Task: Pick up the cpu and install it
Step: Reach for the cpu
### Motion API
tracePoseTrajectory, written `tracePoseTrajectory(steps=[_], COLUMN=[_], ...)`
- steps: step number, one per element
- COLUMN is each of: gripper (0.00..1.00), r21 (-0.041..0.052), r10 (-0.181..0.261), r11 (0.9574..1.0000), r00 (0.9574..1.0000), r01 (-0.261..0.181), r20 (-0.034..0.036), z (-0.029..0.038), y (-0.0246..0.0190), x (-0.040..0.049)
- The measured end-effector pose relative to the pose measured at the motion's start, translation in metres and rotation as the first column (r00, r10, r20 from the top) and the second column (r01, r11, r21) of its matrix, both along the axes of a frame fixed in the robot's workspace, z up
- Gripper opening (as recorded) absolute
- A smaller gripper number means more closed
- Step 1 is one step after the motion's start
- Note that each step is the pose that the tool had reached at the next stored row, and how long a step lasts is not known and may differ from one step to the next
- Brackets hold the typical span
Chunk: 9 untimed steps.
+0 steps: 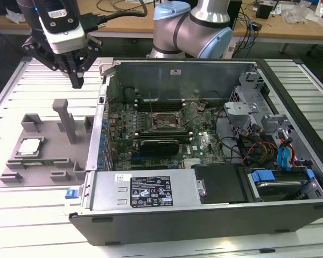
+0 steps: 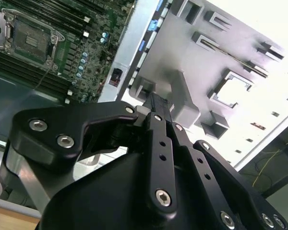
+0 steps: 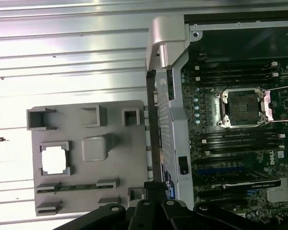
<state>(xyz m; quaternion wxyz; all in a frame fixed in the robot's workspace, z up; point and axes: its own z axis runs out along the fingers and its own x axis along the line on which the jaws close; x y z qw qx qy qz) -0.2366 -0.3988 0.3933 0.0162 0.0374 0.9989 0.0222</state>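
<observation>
While cpu (image 1: 30, 146) rests in grey tray (image 1: 59, 149), tool (image 1: 77, 81) hovers nearby.

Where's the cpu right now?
The cpu sits in a square pocket of the grey tray, on the exterior view's left of the open computer case. The gripper hangs above the tray, clear of the cpu.

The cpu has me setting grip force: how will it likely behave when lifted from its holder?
The cpu looks like a thin flat plate, so probably stiff and light. Its smooth bright top may be slippery. It sits recessed in the grey holder, so it likely won't slide if nudged.
</observation>
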Motion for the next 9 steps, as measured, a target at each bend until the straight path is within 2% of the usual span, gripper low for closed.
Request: tracePoseTrajectory(steps=[9], gripper=[0.11], r21=[0.0], r10=[0.0], r11=[1.0], r00=[1.0], r01=[0.0], r20=[0.002], z=[0.0], y=[0.0], x=[-0.0209])
